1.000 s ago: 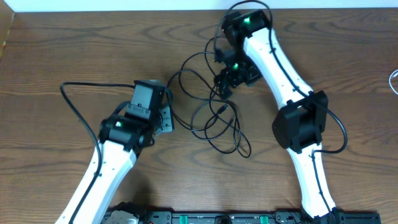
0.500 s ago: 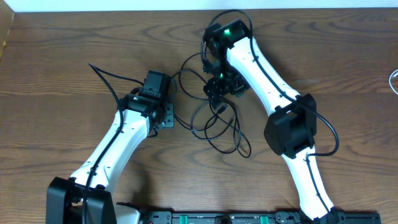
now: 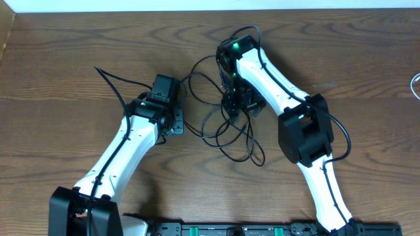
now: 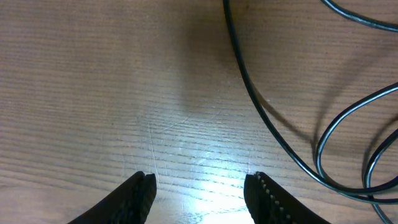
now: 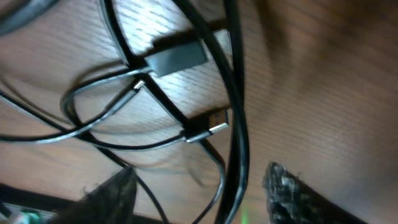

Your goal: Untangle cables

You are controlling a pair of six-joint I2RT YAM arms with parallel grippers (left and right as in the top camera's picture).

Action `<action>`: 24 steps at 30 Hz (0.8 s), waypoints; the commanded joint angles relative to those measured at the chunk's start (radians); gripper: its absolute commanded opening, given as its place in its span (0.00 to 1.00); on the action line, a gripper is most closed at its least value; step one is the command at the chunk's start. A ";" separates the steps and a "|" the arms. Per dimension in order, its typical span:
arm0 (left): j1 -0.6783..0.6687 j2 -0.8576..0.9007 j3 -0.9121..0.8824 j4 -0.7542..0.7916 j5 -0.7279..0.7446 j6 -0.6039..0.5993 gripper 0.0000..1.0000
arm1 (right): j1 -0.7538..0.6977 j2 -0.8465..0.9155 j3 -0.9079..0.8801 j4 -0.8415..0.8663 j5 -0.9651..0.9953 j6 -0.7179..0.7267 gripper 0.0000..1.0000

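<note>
Thin black cables (image 3: 223, 131) lie in tangled loops on the wooden table's middle. My right gripper (image 3: 237, 105) is low over the top of the tangle. Its wrist view shows open fingers (image 5: 199, 193) with cable strands between them, and two small plug ends (image 5: 208, 126) just ahead. My left gripper (image 3: 176, 121) is open at the tangle's left edge. In its wrist view the fingers (image 4: 199, 186) are over bare wood, with cable loops (image 4: 336, 149) to the right.
A white cable end (image 3: 416, 85) shows at the table's right edge. A white wall strip (image 3: 131, 5) runs along the far edge. A black rail (image 3: 230, 229) runs along the near edge.
The left arm moved down at the tangle's left edge, then held still. The right gripper moved left and down onto the tangle's upper part.
</note>
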 commanded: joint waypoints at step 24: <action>0.003 -0.002 0.002 0.090 0.340 0.068 0.52 | -0.233 -0.375 0.526 -0.012 -0.038 -0.013 0.01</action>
